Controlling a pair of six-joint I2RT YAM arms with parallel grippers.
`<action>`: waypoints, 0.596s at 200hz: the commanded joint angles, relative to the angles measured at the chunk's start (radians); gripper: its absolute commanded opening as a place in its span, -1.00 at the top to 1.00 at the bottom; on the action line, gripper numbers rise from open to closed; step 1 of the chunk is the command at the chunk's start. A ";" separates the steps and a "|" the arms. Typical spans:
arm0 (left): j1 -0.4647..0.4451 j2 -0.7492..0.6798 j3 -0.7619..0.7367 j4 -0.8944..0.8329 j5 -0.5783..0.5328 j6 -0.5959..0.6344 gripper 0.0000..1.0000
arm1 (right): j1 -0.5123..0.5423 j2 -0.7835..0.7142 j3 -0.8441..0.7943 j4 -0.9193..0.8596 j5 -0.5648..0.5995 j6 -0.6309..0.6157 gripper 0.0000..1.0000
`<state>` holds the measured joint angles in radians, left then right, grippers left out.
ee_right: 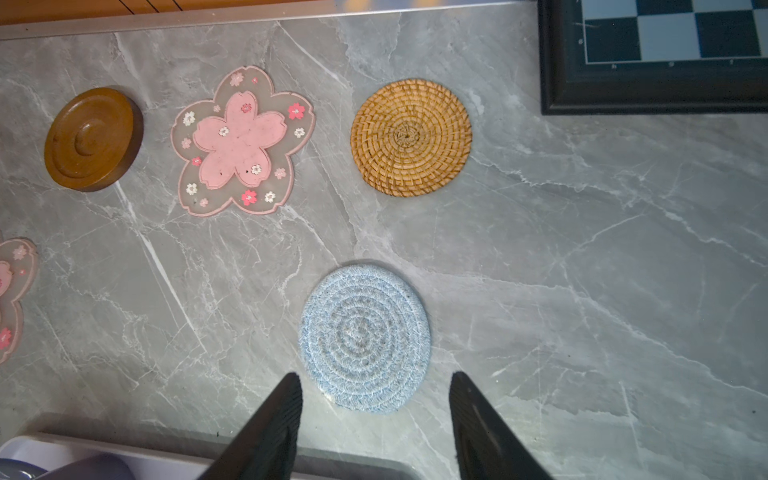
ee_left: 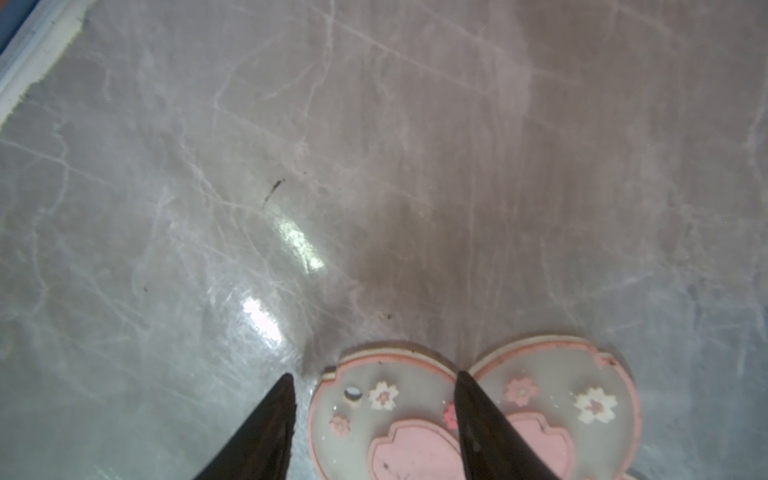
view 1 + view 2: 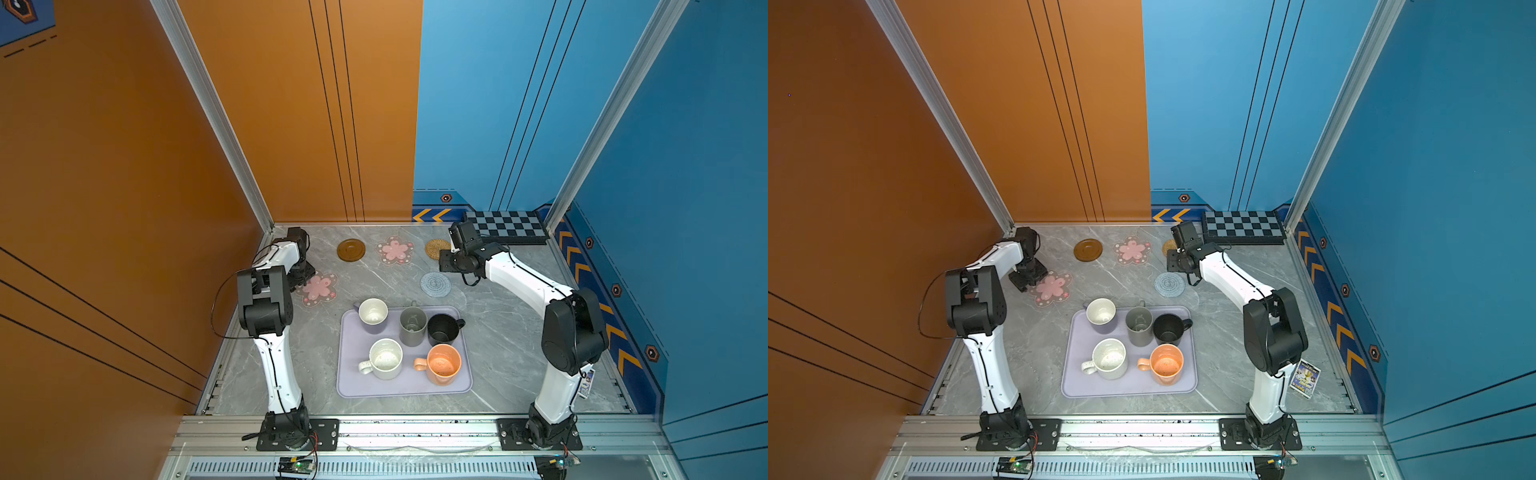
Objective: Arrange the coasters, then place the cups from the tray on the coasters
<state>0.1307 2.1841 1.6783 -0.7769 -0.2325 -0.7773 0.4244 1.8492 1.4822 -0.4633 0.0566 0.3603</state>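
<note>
- One tray [image 3: 405, 386] sits on the worktop [image 3: 498, 353], near the front.
- Five cups [image 3: 412, 326] stand on it.
- Five coasters [image 3: 395, 249] lie behind it.
- Left pincer [image 2: 372, 376], released, straddles a pink coaster [image 2: 540, 415] petal; right pincer [image 1: 374, 374], released, hangs near the blue coaster [image 1: 363, 336].
- One card [image 3: 1305, 378] by the right arm's base: print unreadable.

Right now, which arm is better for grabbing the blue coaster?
Right. The right end effector hovers open by the blue coaster; the left end effector is far off, at a pink coaster.
</note>
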 commanded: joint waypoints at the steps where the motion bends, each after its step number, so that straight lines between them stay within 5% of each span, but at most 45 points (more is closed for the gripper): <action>1: 0.020 0.013 -0.052 -0.047 -0.004 -0.049 -0.22 | -0.013 -0.057 -0.028 -0.025 -0.002 -0.026 -0.20; 119: 0.089 -0.135 -0.088 0.061 0.174 -0.067 -0.20 | -0.023 -0.067 -0.070 0.018 -0.028 -0.012 -0.20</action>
<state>0.1921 2.1063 1.5967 -0.7315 -0.0990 -0.8352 0.4046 1.8080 1.4273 -0.4591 0.0452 0.3447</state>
